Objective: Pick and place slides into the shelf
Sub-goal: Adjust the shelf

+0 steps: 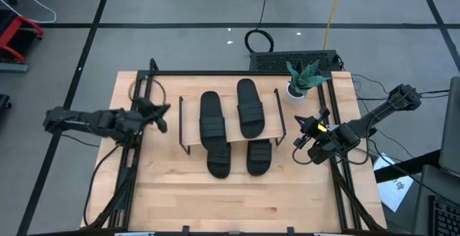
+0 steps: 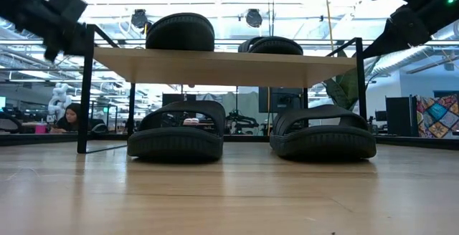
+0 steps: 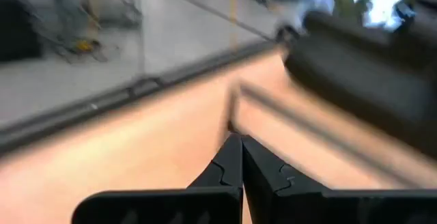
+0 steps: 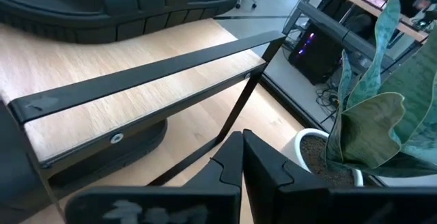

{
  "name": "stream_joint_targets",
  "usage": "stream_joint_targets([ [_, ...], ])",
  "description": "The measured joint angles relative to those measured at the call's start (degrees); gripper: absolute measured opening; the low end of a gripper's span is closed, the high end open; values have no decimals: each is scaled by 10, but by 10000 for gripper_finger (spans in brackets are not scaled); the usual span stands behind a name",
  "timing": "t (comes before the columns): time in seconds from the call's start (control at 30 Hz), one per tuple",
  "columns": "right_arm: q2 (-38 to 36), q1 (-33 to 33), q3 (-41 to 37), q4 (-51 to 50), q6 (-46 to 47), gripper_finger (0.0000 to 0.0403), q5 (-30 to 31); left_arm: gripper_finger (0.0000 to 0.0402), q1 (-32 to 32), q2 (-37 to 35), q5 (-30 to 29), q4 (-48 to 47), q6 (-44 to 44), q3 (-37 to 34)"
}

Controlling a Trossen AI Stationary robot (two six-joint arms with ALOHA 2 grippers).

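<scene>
Two black slides (image 1: pixel 213 115) (image 1: pixel 249 106) lie on the shelf's light wood top board (image 1: pixel 190 128). Two more slides (image 1: pixel 218 158) (image 1: pixel 259 155) lie on the table under the shelf, their near ends sticking out; the low view shows them (image 2: pixel 176 133) (image 2: pixel 323 135) below the board (image 2: pixel 215 66). My left gripper (image 1: pixel 159 116) is shut and empty, above the table left of the shelf. My right gripper (image 1: pixel 302 132) is shut and empty, right of the shelf; its wrist view (image 4: pixel 240 156) shows the shelf's edge (image 4: pixel 136 94) and a slide (image 4: pixel 116 5) on it.
A potted plant in a white pot (image 1: pixel 302 81) stands at the back right, close to my right gripper; it also shows in the right wrist view (image 4: pixel 369 128). A black frame (image 1: pixel 136 150) runs along the table's sides. Bare table lies near the front edge (image 1: pixel 230 200).
</scene>
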Motion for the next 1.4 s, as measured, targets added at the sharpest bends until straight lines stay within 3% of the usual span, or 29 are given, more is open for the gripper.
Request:
stream_joint_targets([
  [0.1, 0, 0, 0, 4, 0, 0, -17, 0, -26, 0, 29, 23, -29, -45],
  [0.27, 0, 0, 0, 12, 0, 0, -29, 0, -77, 1, 24, 77, -63, -75],
  [0.5, 1, 0, 0, 20, -3, 0, -28, 0, -111, 58, 22, 112, -87, -59],
  [0.7, 3, -14, -17, 14, 16, 0, -5, 0, -106, 122, 19, 78, -140, -43],
  [1.0, 3, -53, -82, 144, -61, 0, -35, 0, -106, 213, 53, 89, -181, -43],
  [1.2, 3, -66, -99, 291, -199, 0, -106, 0, -103, 217, 70, 103, -178, -42],
  [1.4, 3, -67, -100, 355, -249, 0, -134, 0, -80, 217, 108, 81, -159, -17],
])
